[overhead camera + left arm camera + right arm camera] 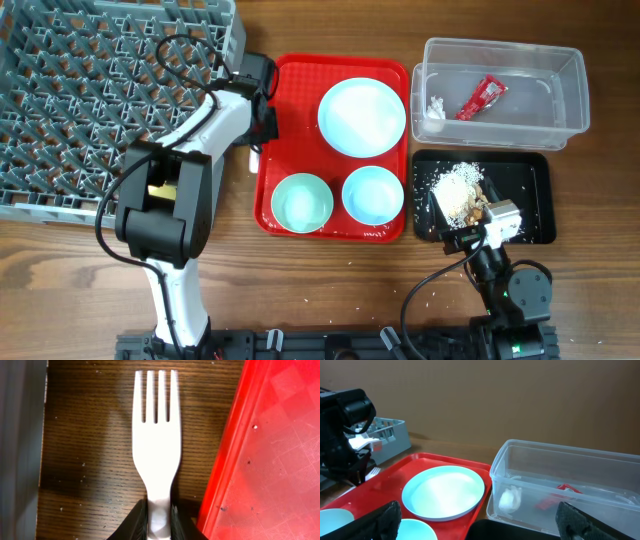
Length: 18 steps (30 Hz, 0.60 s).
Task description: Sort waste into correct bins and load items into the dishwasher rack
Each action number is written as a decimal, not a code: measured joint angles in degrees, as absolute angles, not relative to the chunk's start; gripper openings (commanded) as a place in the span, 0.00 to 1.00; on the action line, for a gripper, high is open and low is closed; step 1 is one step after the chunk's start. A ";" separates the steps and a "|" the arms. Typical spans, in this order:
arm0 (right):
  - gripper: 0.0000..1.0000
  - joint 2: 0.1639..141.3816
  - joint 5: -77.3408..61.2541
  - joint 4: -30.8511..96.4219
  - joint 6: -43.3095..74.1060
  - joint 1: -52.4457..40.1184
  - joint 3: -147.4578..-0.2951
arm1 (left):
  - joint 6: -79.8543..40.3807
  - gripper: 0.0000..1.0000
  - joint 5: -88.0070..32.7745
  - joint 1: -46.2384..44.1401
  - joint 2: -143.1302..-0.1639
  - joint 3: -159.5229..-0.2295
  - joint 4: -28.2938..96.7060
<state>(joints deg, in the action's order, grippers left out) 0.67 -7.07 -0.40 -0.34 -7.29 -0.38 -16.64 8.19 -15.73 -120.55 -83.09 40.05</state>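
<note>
My left gripper [159, 521] is shut on the handle of the white plastic fork [157, 435], over the bare wood between the grey dishwasher rack [90, 100] and the red tray [290, 90]. The pale-blue plate [362, 117], pale-green bowl [302, 202] and pale-blue bowl [373, 194] sit on the red tray. The clear tub [560, 95] holds the red wrapper [480, 97] and white tissue [435, 105]. The black tray [530, 200] holds food leftovers [455, 190]. My right gripper [482, 527] is open and empty above the black tray. The spoon is out of view.
A yellow thing [158, 187] shows at the rack's front edge, mostly hidden by my left arm [175, 200]. Crumbs lie on the black tray. In the left wrist view the red tray's rim [225, 460] runs close to the fork's right side.
</note>
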 measured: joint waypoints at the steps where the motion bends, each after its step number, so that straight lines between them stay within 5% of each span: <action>1: 1.00 0.67 -7.09 -0.40 -0.34 -7.29 -0.38 | -16.67 0.15 8.38 -15.94 -120.53 -83.09 40.14; 15: 1.00 0.67 -7.09 -0.40 -0.34 -7.29 -0.38 | -15.22 0.11 12.75 -16.01 -101.41 -82.63 46.15; 18: 1.00 0.67 -7.09 -0.40 -0.34 -7.29 -0.38 | -14.76 0.40 13.26 -16.01 -100.44 -82.65 47.09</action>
